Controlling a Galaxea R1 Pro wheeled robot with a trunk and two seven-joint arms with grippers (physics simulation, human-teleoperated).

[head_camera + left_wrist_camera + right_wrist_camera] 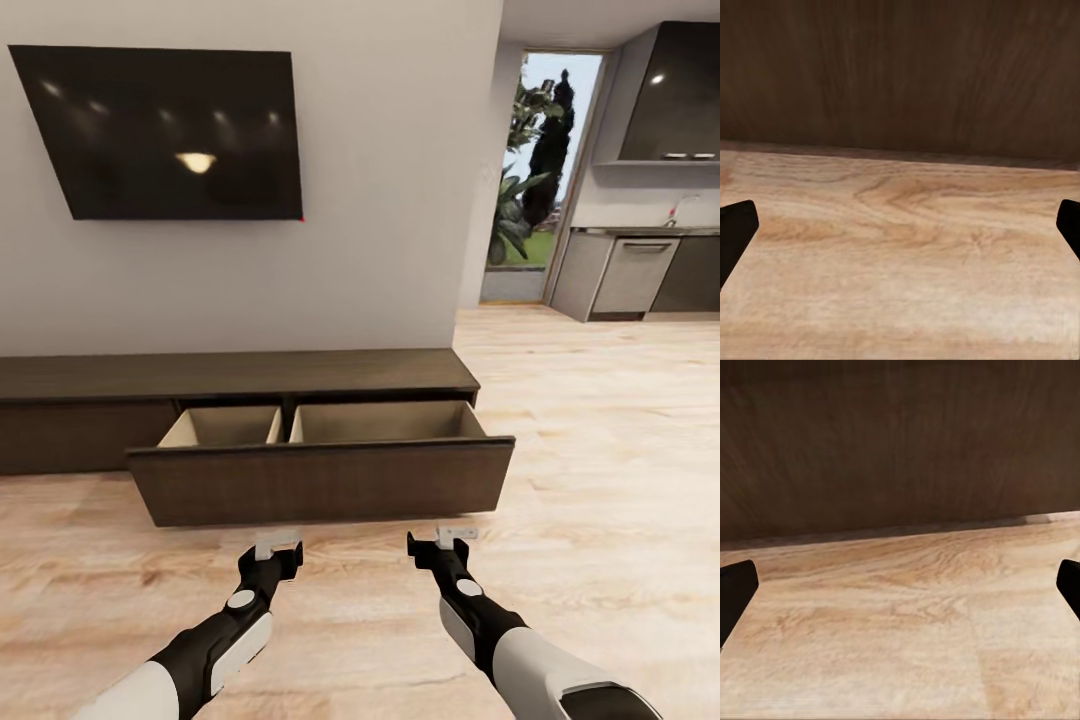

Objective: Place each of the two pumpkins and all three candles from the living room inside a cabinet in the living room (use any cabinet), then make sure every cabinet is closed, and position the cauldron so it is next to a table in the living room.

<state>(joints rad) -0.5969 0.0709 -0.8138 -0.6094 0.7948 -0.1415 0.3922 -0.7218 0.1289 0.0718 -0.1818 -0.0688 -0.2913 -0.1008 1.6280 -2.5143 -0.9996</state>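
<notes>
Head view shows the cabinet (240, 385) with its big drawer (320, 480) pulled out and pale inside, ready for things, while the left gripper (277, 545) and right gripper (455, 537) wait spread wide, holding nothing, just before the drawer front.

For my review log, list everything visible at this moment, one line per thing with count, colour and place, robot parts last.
cabinet: one, dark brown, long and low against the wall.
drawer: one, dark-brown front, pale beige inside, pulled open; nothing visible in the part of the two compartments on show.
television: one, black, on the wall above the cabinet.
floor: light wood planks, throughout.
glass door: one, far right, plants behind it.
kitchen units: dark grey and grey, far right.
left gripper: one, black with a pale part, open, just short of the drawer front.
right gripper: one, same colours, open, just short of the drawer front.
</notes>
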